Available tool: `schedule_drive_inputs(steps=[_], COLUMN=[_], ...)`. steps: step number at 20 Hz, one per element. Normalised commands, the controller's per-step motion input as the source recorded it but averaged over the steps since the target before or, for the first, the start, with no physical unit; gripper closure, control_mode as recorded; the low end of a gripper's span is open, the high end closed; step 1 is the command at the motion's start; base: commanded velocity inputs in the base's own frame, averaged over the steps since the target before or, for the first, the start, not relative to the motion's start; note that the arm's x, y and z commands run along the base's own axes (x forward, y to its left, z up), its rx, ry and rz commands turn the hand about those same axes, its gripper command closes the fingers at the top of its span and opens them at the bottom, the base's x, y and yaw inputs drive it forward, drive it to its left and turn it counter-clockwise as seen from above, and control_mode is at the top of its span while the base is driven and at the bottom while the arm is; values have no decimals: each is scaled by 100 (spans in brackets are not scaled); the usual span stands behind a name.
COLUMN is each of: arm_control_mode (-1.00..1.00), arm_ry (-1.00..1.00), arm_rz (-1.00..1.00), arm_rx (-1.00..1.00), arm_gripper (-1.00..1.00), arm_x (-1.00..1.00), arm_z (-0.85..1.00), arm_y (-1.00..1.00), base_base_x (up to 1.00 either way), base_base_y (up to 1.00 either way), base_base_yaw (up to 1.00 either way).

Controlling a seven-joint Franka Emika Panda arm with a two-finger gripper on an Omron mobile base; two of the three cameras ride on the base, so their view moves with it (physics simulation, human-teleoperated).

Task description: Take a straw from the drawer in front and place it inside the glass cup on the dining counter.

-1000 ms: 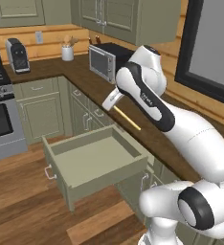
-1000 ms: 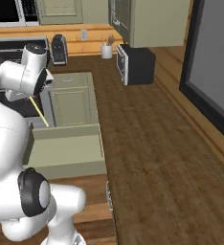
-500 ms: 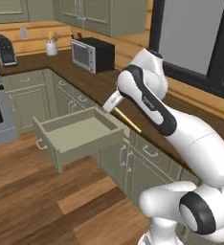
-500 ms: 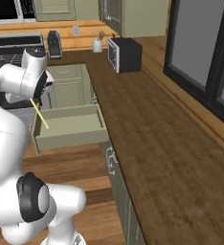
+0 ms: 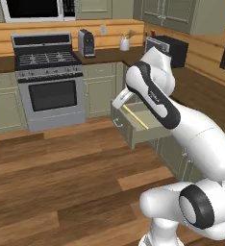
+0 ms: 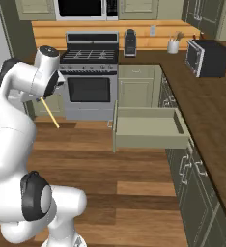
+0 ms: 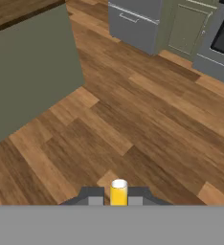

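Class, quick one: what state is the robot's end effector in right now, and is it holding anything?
End effector: closed on the straw, carried clear of the open drawer.

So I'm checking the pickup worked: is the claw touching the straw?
Touching. The hand view shows the straw end-on, pinched between the two fingertips of the claw, with a narrow gap on the left side.

one straw (image 6: 50, 114); one open drawer (image 6: 148, 128); one stove (image 6: 90, 72); one toaster oven (image 6: 206, 57); one coffee machine (image 6: 130, 43)
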Motion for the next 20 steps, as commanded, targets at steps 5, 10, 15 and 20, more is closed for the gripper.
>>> schedule_drive_inputs(steps=[5,10,15,20], arm_control_mode=[100,100,100,100], arm_ry=[0,0,0,0], arm_rz=[0,0,0,0], arm_rx=[0,0,0,0], arm_gripper=[100,100,100,100], arm_x=[0,0,0,0], arm_z=[0,0,0,0], arm_y=[0,0,0,0], base_base_x=[10,75,100,100], base_base_y=[100,66,18,20], base_base_yaw=[58,41,12,5])
